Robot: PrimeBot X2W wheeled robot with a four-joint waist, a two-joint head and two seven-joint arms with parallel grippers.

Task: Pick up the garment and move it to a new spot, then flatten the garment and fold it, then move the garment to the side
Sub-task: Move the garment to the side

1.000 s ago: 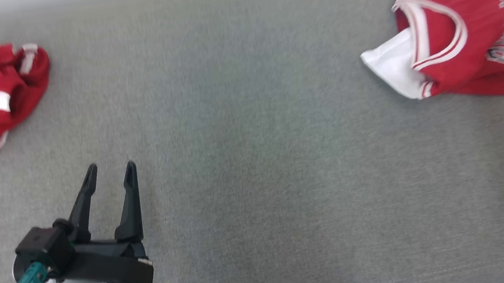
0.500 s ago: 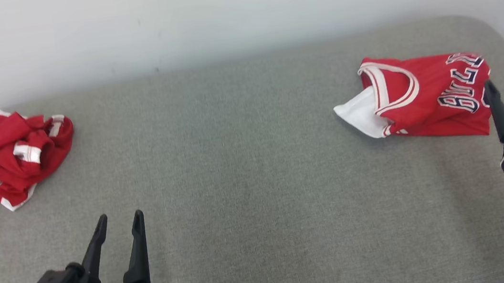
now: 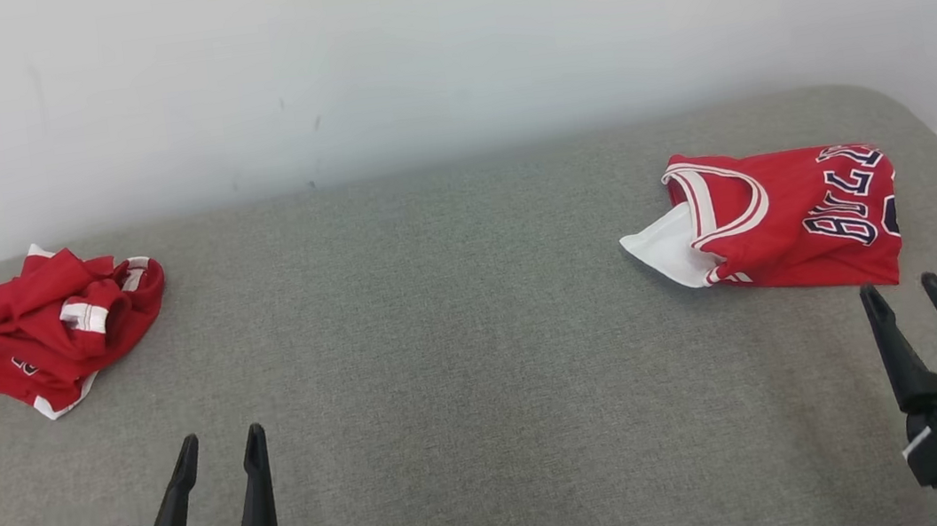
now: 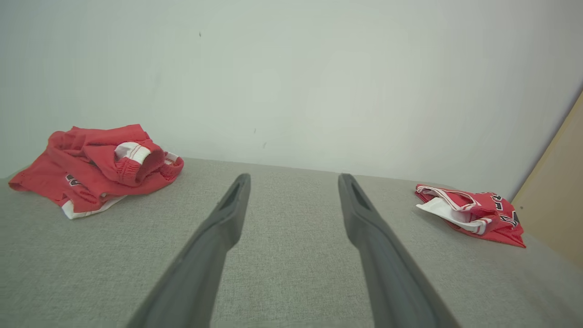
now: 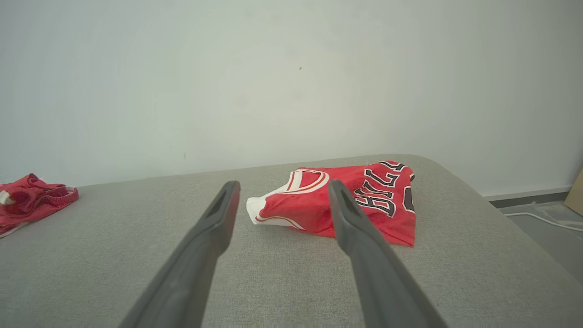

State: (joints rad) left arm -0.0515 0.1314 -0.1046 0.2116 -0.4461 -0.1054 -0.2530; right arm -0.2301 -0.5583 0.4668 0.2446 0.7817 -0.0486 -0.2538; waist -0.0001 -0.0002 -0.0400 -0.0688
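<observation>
Grey surface [image 3: 481, 369] is showing cloth w/ matt, coarse weave; red jersey [image 3: 794, 223] is looking like thin mesh fabric — fingers [image 5: 364, 255] of right gripper [image 3: 898, 284] are reading matt dk plastic.

Left gripper [image 3: 220, 447] and right gripper [image 3: 901, 293]: jaws parted, empty.

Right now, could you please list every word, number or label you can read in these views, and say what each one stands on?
"BULL": dark, white-edged letters on the folded red jersey; the lettering ends at the fold.
A dark figure beside those letters on the jersey: cut off, unreadable.
A small dark mark on the crumpled red garment: too small to read.
</observation>
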